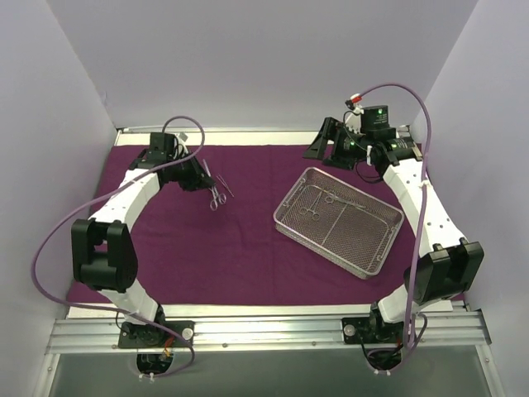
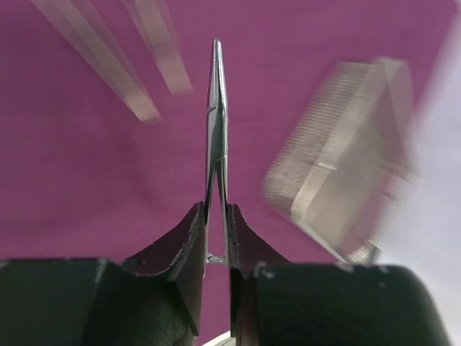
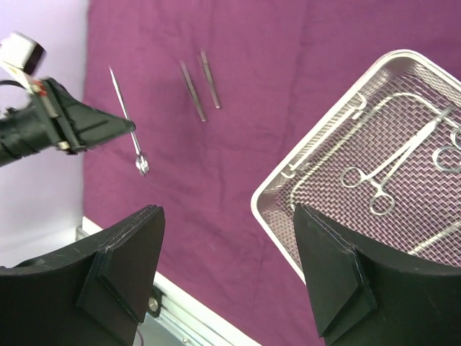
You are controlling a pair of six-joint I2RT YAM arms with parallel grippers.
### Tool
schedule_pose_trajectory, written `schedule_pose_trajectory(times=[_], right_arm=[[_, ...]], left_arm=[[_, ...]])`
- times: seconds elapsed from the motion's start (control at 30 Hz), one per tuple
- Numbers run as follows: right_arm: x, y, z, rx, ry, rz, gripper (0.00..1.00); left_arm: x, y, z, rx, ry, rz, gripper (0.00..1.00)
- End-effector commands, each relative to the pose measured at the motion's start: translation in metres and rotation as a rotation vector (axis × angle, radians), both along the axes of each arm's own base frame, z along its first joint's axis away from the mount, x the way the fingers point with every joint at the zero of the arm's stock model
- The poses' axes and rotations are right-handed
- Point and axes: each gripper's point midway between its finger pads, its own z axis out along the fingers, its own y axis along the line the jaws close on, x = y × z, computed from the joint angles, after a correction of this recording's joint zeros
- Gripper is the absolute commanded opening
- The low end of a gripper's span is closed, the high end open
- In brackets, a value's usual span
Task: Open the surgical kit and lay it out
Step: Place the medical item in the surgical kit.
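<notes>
Plainly, the dark purple cloth wrap (image 1: pixel 248 265) lies spread flat over the table. The silver wire-mesh tray (image 1: pixel 318 248) sits on it at about 3 o'clock from the cloth's middle in the top view, turned at an angle to the cloth's edges. Inside the tray lie several ring-handled forceps (image 3: pixel 389 169), some crossing one another. The left gripper (image 2: pixel 216 216) is over the cloth at about 10 o'clock. Its two fingers are pressed onto one thin pair of forceps (image 2: pixel 217 115), pinching it near the ring end. In the left wrist view the closed tips point away toward 12 o'clock. This instrument does not touch the cloth. Two slim tweezers (image 3: pixel 193 92) lie side by side on the bare cloth, close to the held forceps and well apart from the tray. The right gripper (image 3: pixel 227 216) is at about 1 o'clock in the top view, just beyond the tray's far corner. Its fingers are spread wide with nothing between them, and the cloth and the tray with its forceps show below.
</notes>
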Motion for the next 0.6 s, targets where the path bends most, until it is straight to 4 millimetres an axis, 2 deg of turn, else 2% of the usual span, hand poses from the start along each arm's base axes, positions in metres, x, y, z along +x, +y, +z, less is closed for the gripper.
schedule_pose_trajectory(times=[0.0,0.1,0.17,0.23,0.27,0.37,0.57], right_arm=[[-0.004,-0.01,-0.005,-0.036,0.01,-0.058,0.73],[-0.007,-0.014,-0.009,-0.043,0.027,-0.083,0.73],[-0.01,-0.018,-0.016,-0.058,0.048,-0.098,0.73],[-0.011,-0.023,-0.02,-0.068,0.064,-0.111,0.73],[-0.011,-0.024,-0.022,-0.072,0.067,-0.115,0.73],[-0.01,-0.031,-0.024,-0.079,0.076,-0.127,0.73],[-0.01,-0.041,-0.03,-0.102,0.094,-0.144,0.73]], left_arm=[[-0.013,0.051,-0.043,0.282,0.193,0.167,0.02],[-0.001,0.067,-0.05,0.351,0.198,0.261,0.02],[0.005,0.07,-0.059,0.389,0.23,0.286,0.02],[0.008,0.072,-0.067,0.417,0.263,0.311,0.02],[0.009,0.072,-0.078,0.43,0.292,0.314,0.02],[0.014,0.072,-0.089,0.452,0.324,0.341,0.02],[0.018,0.076,-0.101,0.481,0.395,0.401,0.02]])
